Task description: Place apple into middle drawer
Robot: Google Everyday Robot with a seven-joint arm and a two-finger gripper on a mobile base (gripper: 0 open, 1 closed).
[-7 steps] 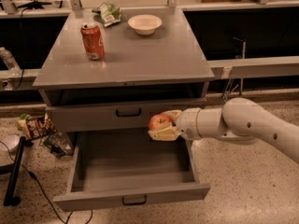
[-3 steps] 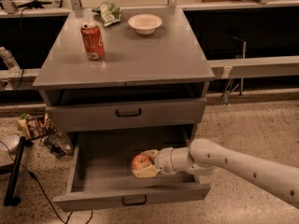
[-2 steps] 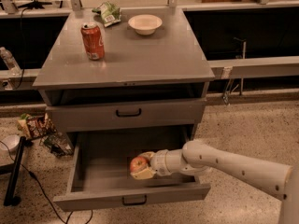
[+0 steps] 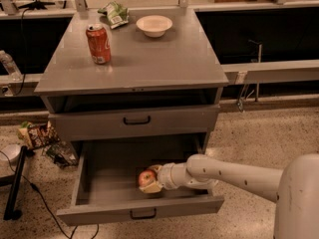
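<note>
At the left edge, snack wrappers (image 4: 35, 134) lie on the floor. On the desk (image 4: 149, 63), upper centre, a red soda can (image 4: 98, 44) stands left of a green bag (image 4: 115, 13) and a white bowl (image 4: 154, 25). Lower centre, the middle drawer (image 4: 99, 214) stands open beneath the closed top drawer (image 4: 169, 119). Inside it, towards the front, the apple (image 4: 146, 178) is being released by the gripper (image 4: 149, 179). I cannot tell whether it touches the drawer floor. The arm (image 4: 234, 176) reaches in from the lower right.
</note>
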